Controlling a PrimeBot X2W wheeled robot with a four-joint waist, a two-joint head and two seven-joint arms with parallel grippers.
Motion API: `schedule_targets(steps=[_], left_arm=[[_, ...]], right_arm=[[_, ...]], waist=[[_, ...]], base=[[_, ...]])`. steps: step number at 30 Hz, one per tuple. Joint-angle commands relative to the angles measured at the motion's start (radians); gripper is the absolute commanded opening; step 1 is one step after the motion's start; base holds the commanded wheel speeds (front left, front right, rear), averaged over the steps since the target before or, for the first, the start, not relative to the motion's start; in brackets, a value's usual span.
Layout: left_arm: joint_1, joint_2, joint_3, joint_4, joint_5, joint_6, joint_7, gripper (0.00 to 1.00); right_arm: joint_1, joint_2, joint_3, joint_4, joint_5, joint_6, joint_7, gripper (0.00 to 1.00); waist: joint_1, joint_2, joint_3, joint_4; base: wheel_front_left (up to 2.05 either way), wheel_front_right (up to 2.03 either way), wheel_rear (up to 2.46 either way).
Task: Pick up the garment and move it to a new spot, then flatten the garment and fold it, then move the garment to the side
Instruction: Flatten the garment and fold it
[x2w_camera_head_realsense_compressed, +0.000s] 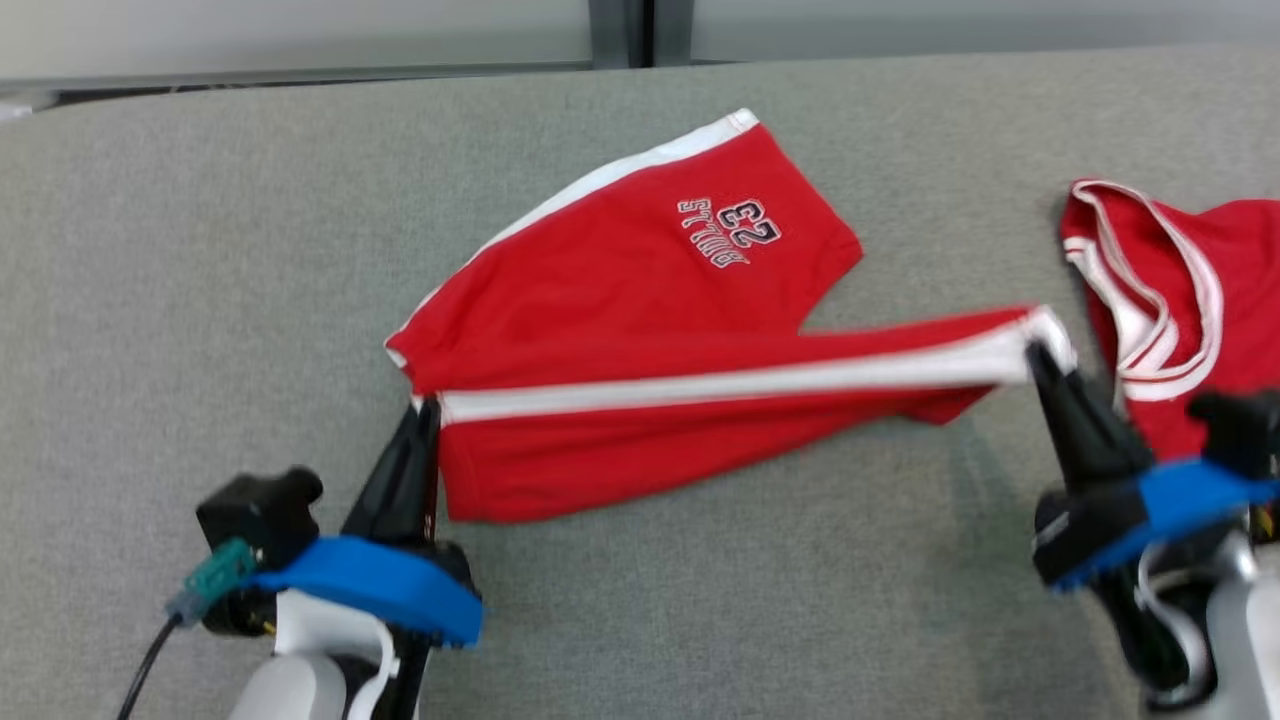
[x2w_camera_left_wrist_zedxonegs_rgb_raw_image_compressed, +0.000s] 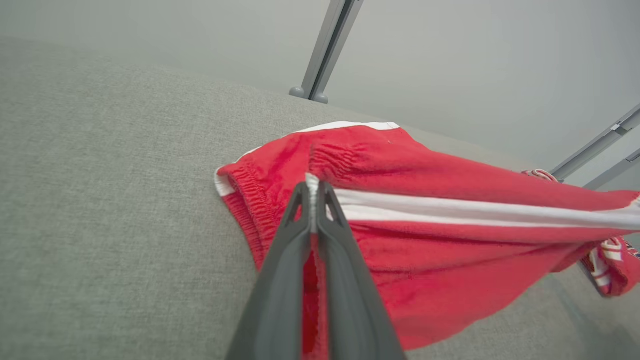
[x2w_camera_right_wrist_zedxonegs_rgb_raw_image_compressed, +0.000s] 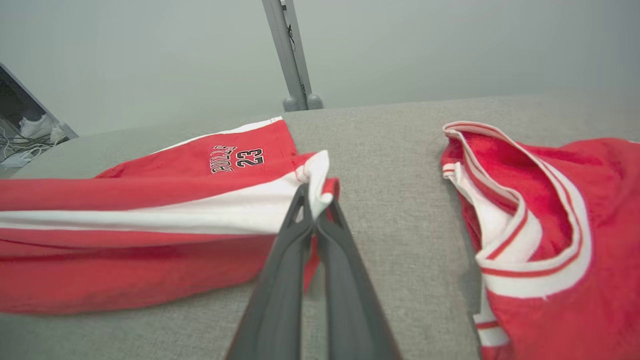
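nearest, the left gripper (x2w_camera_head_realsense_compressed: 428, 405) is pinched shut on the waistband end of the shorts (x2w_camera_head_realsense_compressed: 620, 300), right at the white stripe (x2w_camera_head_realsense_compressed: 720, 380). the right gripper (x2w_camera_head_realsense_compressed: 1035, 352) is pinched shut on the hem end of that same stripe. this pulls the side seam taut between them and lifts the near leg's hem end off the grey pad (x2w_camera_head_realsense_compressed: 200, 250). i judge this hold is meant to carry that leg over the other in 1 lengthwise fold. beyond, the far leg lies flat, its 23 print (x2w_camera_head_realsense_compressed: 748, 225) facing up. a red jersey (x2w_camera_head_realsense_compressed: 1180, 290) lies crumpled just beside the right gripper, apart from the shorts.
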Motion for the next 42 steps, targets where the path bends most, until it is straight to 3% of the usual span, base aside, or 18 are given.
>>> schedule_targets(steps=[1, 13, 24, 25, 26, 27, 28, 31, 36, 42], left_arm=[[-0.047, 0.002, 0.01, 0.023, 0.002, -0.007, -0.008, 0.0], [-0.326, -0.061, -0.034, 0.175, 0.016, -0.075, -0.08, 0.0], [-0.464, -0.105, -0.066, 0.356, -0.009, -0.111, -0.173, 0.0], [-0.47, -0.107, -0.07, 0.373, -0.014, -0.115, -0.173, 0.0], [-0.477, -0.109, -0.075, 0.385, -0.018, -0.12, -0.177, 0.0], [-0.483, -0.11, -0.079, 0.398, -0.019, -0.121, -0.18, 0.57], [-0.487, -0.111, -0.082, 0.409, -0.021, -0.122, -0.184, 1.0], [-0.492, -0.113, -0.085, 0.432, -0.015, -0.119, -0.21, 1.0], [-0.463, -0.089, -0.059, 0.411, 0.048, -0.065, -0.276, 1.0], [-0.401, -0.05, 0.002, 0.299, 0.133, -0.009, -0.291, 1.0]], right_arm=[[-0.08, -0.027, 0.007, 0.034, 0.011, -0.002, 0.01, 0.0], [-0.596, -0.131, 0.118, 0.411, 0.068, -0.001, 0.053, 0.0], [-0.861, -0.155, 0.208, 0.716, 0.065, -0.001, -0.07, 0.0], [-0.872, -0.155, 0.216, 0.737, 0.066, -0.001, -0.084, 0.03], [-0.882, -0.153, 0.225, 0.754, 0.067, -0.001, -0.099, 0.36], [-0.89, -0.152, 0.237, 0.769, 0.065, -0.001, -0.116, 1.0], [-0.895, -0.15, 0.248, 0.777, 0.064, -0.001, -0.139, 1.0], [-0.895, -0.162, 0.286, 0.789, 0.052, -0.001, -0.228, 1.0], [-0.839, -0.178, 0.314, 0.765, 0.022, -0.001, -0.383, 1.0], [-0.714, -0.157, 0.248, 0.63, -0.014, -0.001, -0.426, 1.0]], waist=[[-0.0004, -0.0001, 0.057, 0.041], [-0.0004, -0.0001, 0.219, 0.162], [-0.0004, -0.0001, 0.263, 0.22], [-0.0004, -0.0001, 0.264, 0.22], [-0.0004, -0.0001, 0.264, 0.22], [-0.0004, -0.0001, 0.264, 0.22], [-0.0004, -0.0001, 0.264, 0.218], [-0.0004, -0.0001, 0.257, 0.21], [-0.0004, -0.0001, 0.222, 0.178], [-0.0004, -0.0001, 0.158, 0.111]], base=[[0.0, 0.0, 0.0], [0.0, 0.0, 0.0], [0.0, 0.0, 0.0], [0.0, 0.0, 0.0], [0.0, 0.0, 0.0], [0.0, 0.0, 0.0], [0.0, 0.0, 0.0], [0.0, 0.0, 0.0], [0.0, 0.0, 0.0], [0.0, 0.0, 0.0]])
